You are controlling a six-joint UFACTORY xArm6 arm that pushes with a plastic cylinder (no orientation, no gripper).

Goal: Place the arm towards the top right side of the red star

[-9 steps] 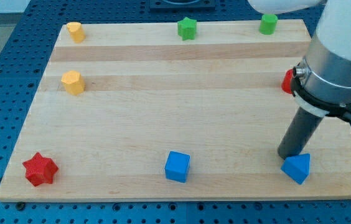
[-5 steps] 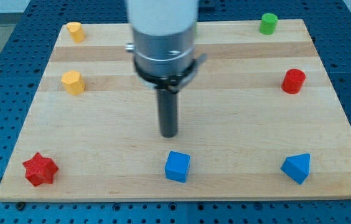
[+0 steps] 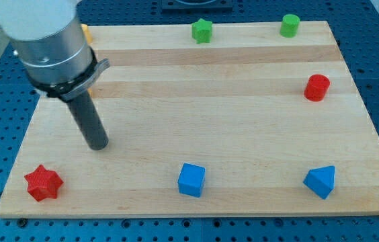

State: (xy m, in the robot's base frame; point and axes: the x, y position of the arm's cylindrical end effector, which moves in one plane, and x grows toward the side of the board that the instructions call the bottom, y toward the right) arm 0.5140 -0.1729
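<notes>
My tip (image 3: pixel 99 145) rests on the wooden board (image 3: pixel 243 134), up and to the right of the red star (image 3: pixel 43 183), clear of it.

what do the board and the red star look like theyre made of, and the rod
The board looks like pale wood, matt, with lengthwise grain and glued strips of differing tone. The red star looks like plastic, possibly 3D-printed: uniform colour, faint ridging. The rod above my tip, up and right of the star and apart from it, looks like dark matt metal or plastic; I cannot tell which.
</notes>
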